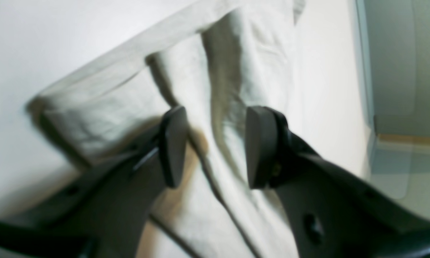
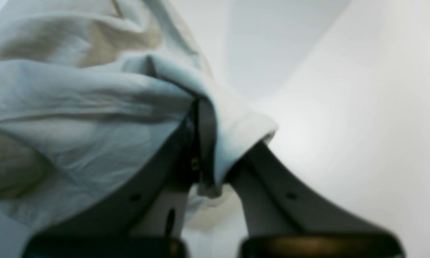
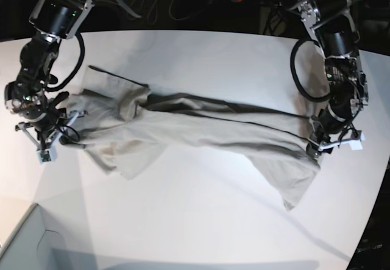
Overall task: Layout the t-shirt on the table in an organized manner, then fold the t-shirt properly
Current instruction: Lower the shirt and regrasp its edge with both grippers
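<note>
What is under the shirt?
The white table lies under the t-shirt, showing all around it. The tabletop beneath the cloth is covered, so anything there cannot be seen.

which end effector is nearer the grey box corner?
Right. The right end effector sits just above the grey box corner, gripping the t-shirt; the left end effector is across the table.

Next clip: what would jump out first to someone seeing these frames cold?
The t-shirt, stretched in a long rumpled band across the white table, an arm at each end. The right gripper is pinched shut on a bunched edge of the cloth. The left gripper is open, its fingers either side of a fabric ridge.
</note>
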Controlling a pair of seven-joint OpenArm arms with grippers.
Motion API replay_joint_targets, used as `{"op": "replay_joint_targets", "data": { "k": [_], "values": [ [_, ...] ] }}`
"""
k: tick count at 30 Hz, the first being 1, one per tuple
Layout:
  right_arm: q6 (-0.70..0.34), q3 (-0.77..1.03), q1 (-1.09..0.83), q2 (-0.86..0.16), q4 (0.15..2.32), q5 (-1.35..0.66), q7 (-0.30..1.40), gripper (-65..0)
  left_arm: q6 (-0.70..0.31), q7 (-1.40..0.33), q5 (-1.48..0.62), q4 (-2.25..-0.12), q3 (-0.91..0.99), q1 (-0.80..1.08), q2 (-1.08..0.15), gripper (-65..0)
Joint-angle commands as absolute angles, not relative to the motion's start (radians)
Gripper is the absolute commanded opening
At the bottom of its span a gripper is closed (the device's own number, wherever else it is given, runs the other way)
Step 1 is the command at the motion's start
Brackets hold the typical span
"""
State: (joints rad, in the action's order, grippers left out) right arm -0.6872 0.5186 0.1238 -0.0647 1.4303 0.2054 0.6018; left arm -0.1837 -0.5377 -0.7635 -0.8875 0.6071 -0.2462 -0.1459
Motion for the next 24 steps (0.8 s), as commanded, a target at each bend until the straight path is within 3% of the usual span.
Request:
{"op": "replay_joint_targets", "data": {
  "k": [1,16,24],
  "values": [
    [-0.698,0.519,0.142,-0.077,1.448,0.196,0.581,-65.0,-0.199,-0.524,-0.779,-0.908,0.61,-0.272,-0.157,-38.4],
    [-0.698,0.519,0.142,-0.077,1.446,0.196,0.581,-65.0,-0.199,-0.522,-0.771,-0.892,0.731,-0.272,-0.134,-38.1],
    [-0.698,0.519,0.142,-0.074,1.446,0.196,0.581,-65.0,-0.199,-0.475,-0.771,-0.779,0.717,-0.295,-0.139,-38.2]
  ]
}}
